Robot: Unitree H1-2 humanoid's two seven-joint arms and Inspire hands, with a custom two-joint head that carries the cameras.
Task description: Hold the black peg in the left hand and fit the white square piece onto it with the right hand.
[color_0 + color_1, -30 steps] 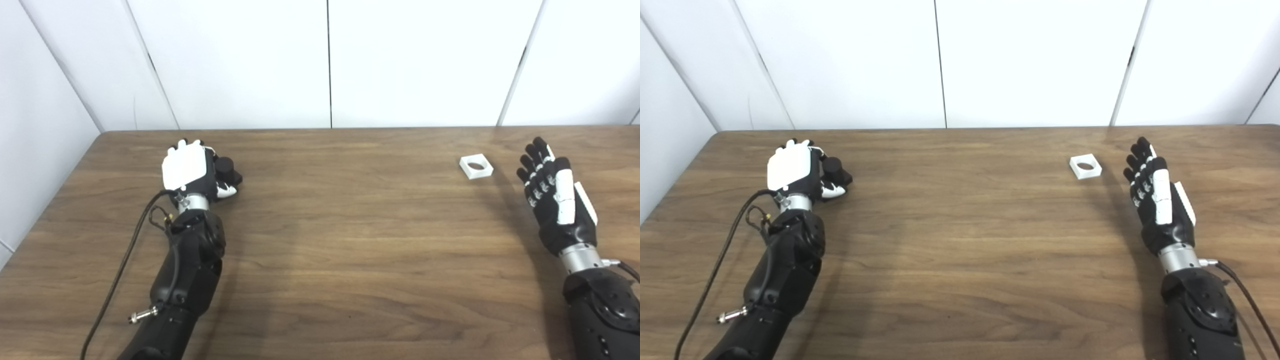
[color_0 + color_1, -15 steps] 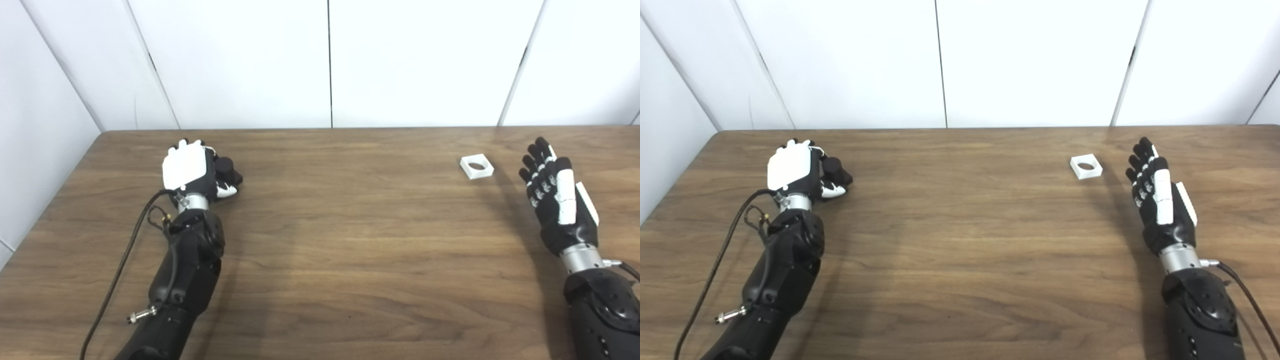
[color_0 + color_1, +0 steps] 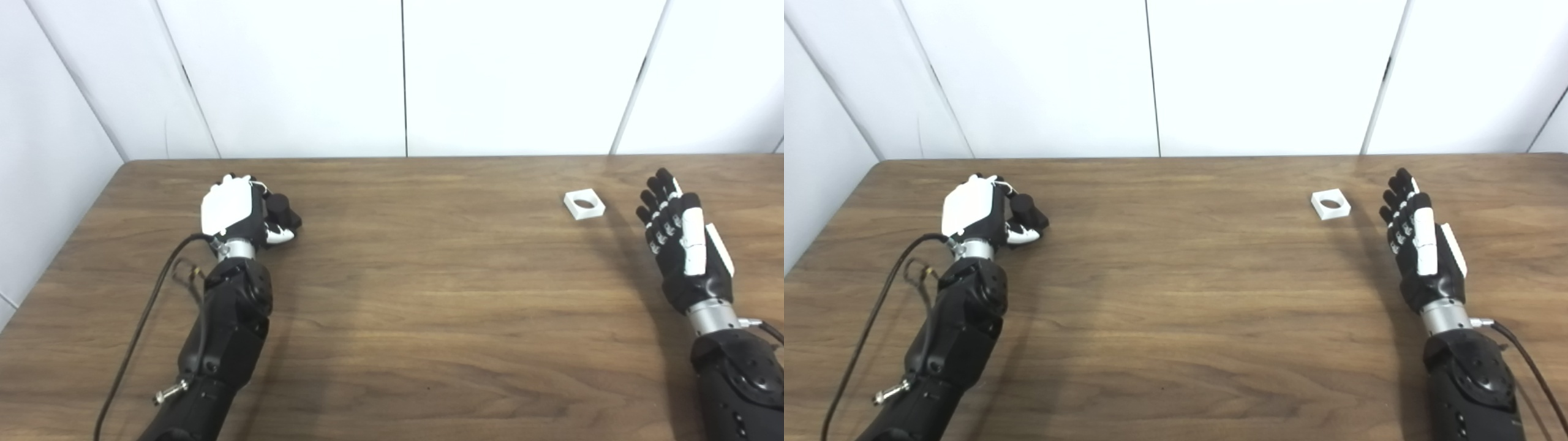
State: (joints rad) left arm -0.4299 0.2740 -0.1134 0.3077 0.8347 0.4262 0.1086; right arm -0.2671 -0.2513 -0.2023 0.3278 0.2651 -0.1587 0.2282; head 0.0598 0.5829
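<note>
My left hand (image 3: 240, 211) is at the far left of the table, shut on the black peg (image 3: 280, 207), whose round top sticks out on the hand's right side. The white square piece (image 3: 584, 203) with a round hole lies flat on the table at the far right. My right hand (image 3: 680, 242) is open and empty, fingers straight and pointing away from me, a short way to the right of the piece and nearer to me, not touching it.
The brown wooden table (image 3: 429, 294) ends at white wall panels (image 3: 404, 73) behind. A black cable (image 3: 147, 306) hangs along my left forearm.
My left hand with the peg has shifted slightly to the right and nearer to me. The right hand and the white piece have stayed almost still.
</note>
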